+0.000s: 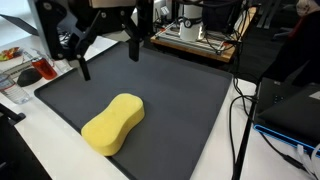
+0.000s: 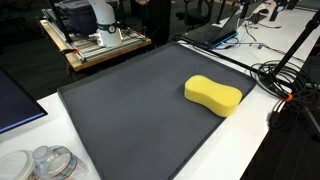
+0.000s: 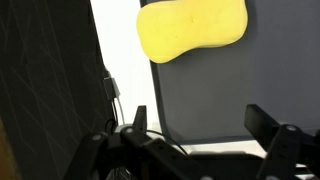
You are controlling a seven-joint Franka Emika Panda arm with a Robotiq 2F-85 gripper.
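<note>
**Sponge Position and Gripper Status**

The yellow sponge [image 1: 112, 124] lies flat on the dark grey mat [image 1: 180, 100], which covers most of the white table [image 2: 270, 150]. The sponge is bone-shaped: two rounded lobes with a slight waist between them. In an exterior view its long axis runs diagonally, from the mat's near-left edge up toward the centre. In the wrist view the sponge [image 3: 192, 30] lies with its long axis across the picture, one lobe overhanging the mat's edge line. In both exterior views it sits near one edge of the mat, touching nothing else.

The gripper [image 1: 109, 66] hangs above the mat's far side, well apart from the sponge. Its jaws are spread fully wide and hold nothing. The wrist view shows both fingers [image 3: 138, 118] with only bare mat between them.

Containers: clear plastic lidded tubs [image 2: 50, 163] stand off the mat at a table corner; their contents cannot be told. A red can stands beside the mat.
</note>
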